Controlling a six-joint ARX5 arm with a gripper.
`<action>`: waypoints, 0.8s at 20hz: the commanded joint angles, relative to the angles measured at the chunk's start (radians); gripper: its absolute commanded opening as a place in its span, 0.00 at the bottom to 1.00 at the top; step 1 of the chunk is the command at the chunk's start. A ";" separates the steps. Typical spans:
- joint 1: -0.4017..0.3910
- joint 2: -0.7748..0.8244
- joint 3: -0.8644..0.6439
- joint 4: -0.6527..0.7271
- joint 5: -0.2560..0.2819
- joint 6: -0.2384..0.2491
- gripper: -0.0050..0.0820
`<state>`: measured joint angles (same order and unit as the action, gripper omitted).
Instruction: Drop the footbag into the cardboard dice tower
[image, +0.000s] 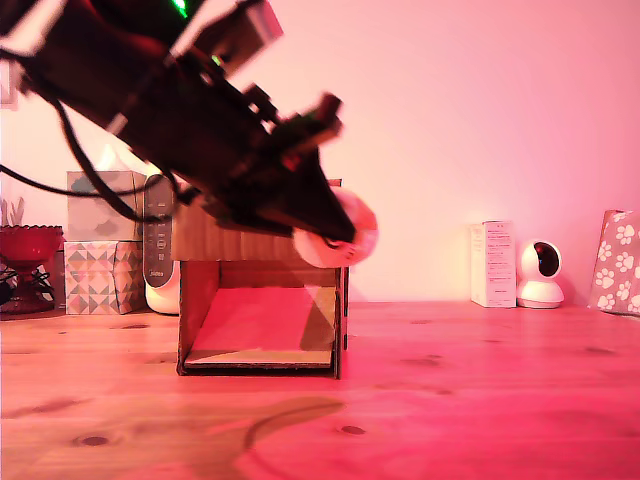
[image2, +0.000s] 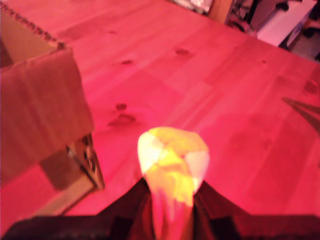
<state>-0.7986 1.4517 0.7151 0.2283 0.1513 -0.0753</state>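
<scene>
One relation governs the coming move: the cardboard dice tower's open top lies toward the exterior view's left of the ball, and not yet beneath it.

Going left to right in the exterior view: the cardboard dice tower (image: 262, 300) stands on the wooden counter (image: 480, 400), its wide lower opening facing the camera with the sloped floor visible inside. The arm slants down from the upper left across the tower's upper front, hiding most of the top edge. At the arm's end the fingers (image: 335, 232) are clamped on the footbag (image: 345, 240), which hangs in the air at about the level of the tower's top, at or just past its right-hand upper corner. Whether the ball overlaps the opening or sits just outside the wall cannot be told from this angle.

The wrist view supports the second reading. There the footbag (image2: 172, 165) is pinched between dark fingers (image2: 127, 207), with bare counter (image2: 225, 90) below and beyond it, while the tower (image2: 42, 110) sits off to one side, its corrugated rim in sight but not under the ball.

My judgement: the ball should be carried sideways over the rim before the fingers part. Released here, it would likely hit the wall edge or fall to the counter.
</scene>
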 joint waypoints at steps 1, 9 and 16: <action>-0.002 -0.045 -0.006 -0.015 -0.003 0.005 0.13; 0.081 -0.184 -0.006 -0.019 -0.060 0.034 0.13; 0.224 -0.195 -0.006 0.179 -0.079 0.043 0.13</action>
<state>-0.5709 1.2644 0.7147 0.3820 0.0696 -0.0414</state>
